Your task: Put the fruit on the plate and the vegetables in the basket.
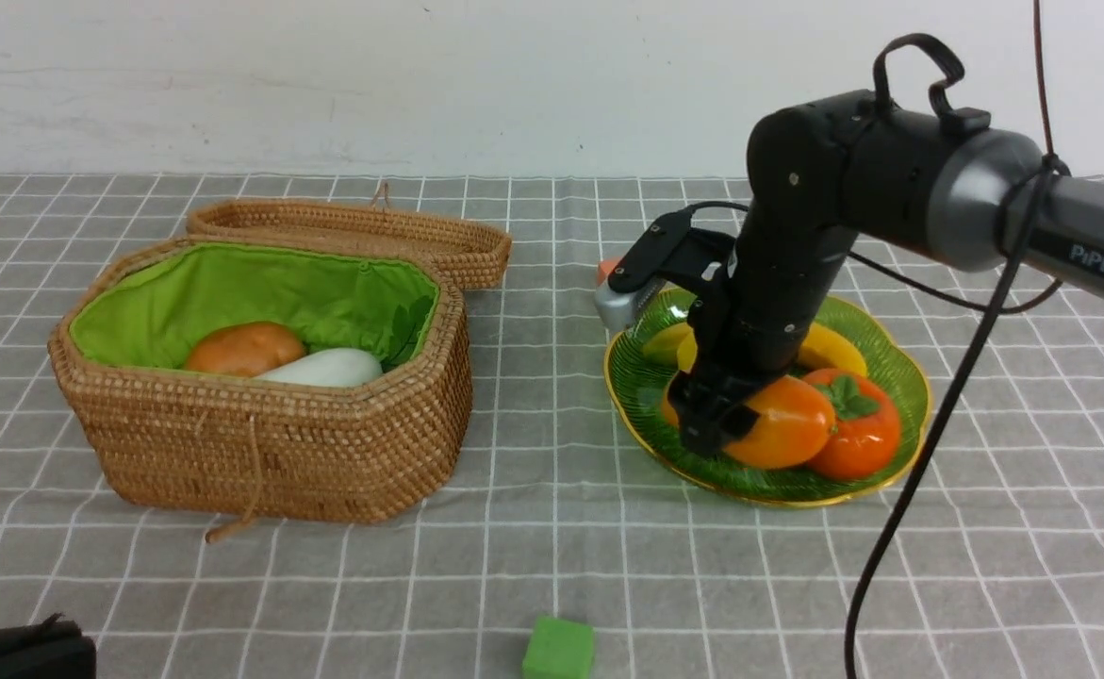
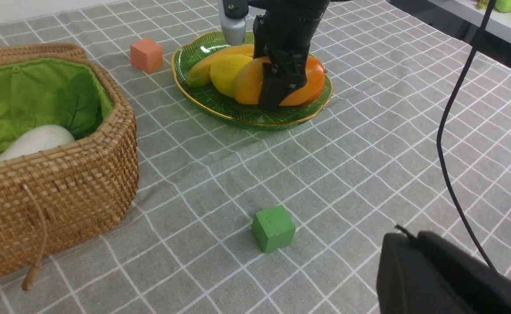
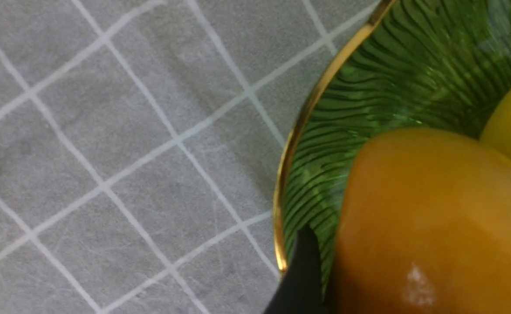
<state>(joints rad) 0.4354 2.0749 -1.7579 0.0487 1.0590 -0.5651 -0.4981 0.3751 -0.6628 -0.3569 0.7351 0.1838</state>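
Covering desk point(image 1: 552, 556): grey grid cloth, white wall point(image 1: 325, 75) behind. Right end effector point(image 1: 716, 415) spread wide around mango point(image 1: 787, 424) on plate point(image 1: 891, 471); left end effector point(image 2: 438, 270) closed, empty.

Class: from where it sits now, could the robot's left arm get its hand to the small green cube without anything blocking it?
Probably yes. The green cube sits alone on bare cloth in front of the left hand; the basket stands well aside and the right hand is over the plate.

Eggplant hidden; left hand point(image 2: 451, 279) cut off; mango point(image 3: 430, 226) blurred.
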